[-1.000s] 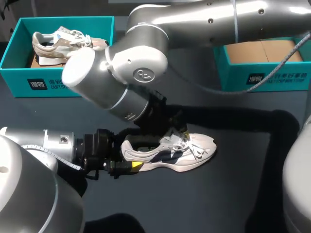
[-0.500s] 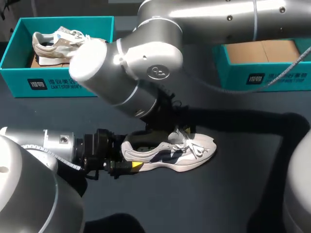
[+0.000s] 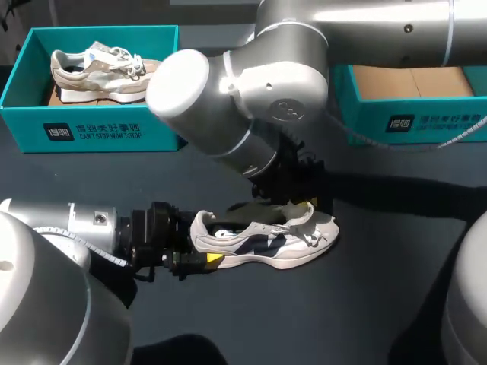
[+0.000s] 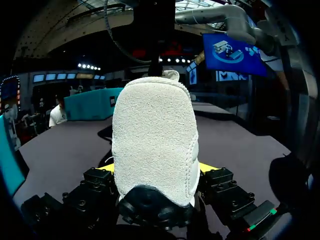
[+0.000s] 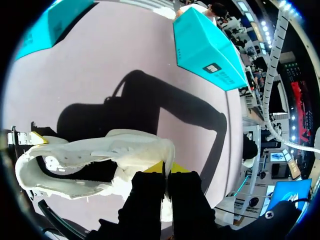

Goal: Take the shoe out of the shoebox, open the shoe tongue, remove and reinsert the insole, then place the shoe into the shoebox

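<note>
- Two end effectors act on one white shoe point(image 3: 266, 239). It lies on its sole on the table point(image 3: 365, 304), outside both boxes.
- Left end effector point(image 3: 202, 249): the yellow-tipped fingers clamp the heel from both sides. In the left wrist view the heel fills the gap between the tips.
- Long axis: the shoe runs straight ahead of the left end effector, heel in its grip and toe pointing away from it.
- Right end effector point(image 5: 163, 169): the fingers are pressed almost together from above, pinching the tongue point(image 3: 303, 216). The tongue stands lifted, and the shoe's mouth gapes on the heel side of the pinch.
- Governing relation (judgement): the insole, not clearly visible, should sit in that opening, just below and beside the right end effector and between the two grips. The right arm is therefore nearer, with the left serving as anchor.
- Empty teal shoebox point(image 3: 411, 122): well beyond the right end effector.
- Second shoebox point(image 3: 91, 129): holds another shoe point(image 3: 99, 68), well beyond the left end effector.
- Each box carries a printed label on its near wall; the text is not transcribed.
</note>
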Action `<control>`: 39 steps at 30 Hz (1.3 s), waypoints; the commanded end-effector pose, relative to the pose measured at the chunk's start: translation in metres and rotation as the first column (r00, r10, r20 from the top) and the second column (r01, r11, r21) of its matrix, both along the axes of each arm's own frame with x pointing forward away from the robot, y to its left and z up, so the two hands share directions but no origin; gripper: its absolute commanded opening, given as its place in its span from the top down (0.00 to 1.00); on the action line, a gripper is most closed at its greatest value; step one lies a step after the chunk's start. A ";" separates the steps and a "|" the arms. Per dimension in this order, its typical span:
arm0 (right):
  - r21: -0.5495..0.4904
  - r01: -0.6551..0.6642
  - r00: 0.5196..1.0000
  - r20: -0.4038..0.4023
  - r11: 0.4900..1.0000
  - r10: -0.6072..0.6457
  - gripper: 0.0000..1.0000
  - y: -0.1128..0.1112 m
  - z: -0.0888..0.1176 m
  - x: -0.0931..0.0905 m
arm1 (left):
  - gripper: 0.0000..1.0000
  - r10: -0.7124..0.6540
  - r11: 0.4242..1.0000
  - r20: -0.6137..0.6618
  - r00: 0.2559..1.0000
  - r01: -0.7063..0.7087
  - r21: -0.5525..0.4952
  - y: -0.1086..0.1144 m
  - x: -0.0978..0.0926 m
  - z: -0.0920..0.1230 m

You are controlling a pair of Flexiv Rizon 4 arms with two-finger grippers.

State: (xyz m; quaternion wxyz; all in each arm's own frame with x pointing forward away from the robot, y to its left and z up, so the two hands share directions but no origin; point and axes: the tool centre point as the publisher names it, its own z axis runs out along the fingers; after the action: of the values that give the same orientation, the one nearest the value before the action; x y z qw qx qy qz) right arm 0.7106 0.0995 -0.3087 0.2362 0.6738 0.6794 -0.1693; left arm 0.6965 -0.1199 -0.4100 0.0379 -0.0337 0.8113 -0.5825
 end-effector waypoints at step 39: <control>0.110 -0.363 0.926 0.156 0.925 0.344 0.00 -0.041 0.058 0.010 | 1.00 0.004 1.000 0.000 1.000 -0.004 0.001 -0.001 -0.001 -0.001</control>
State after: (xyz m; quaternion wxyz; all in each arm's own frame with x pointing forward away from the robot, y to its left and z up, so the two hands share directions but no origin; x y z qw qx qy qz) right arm 0.7258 0.0659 -0.3000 0.2564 0.6062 0.7489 -0.0775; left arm 0.6967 -0.1205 -0.4100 0.0382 -0.0340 0.8116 -0.5819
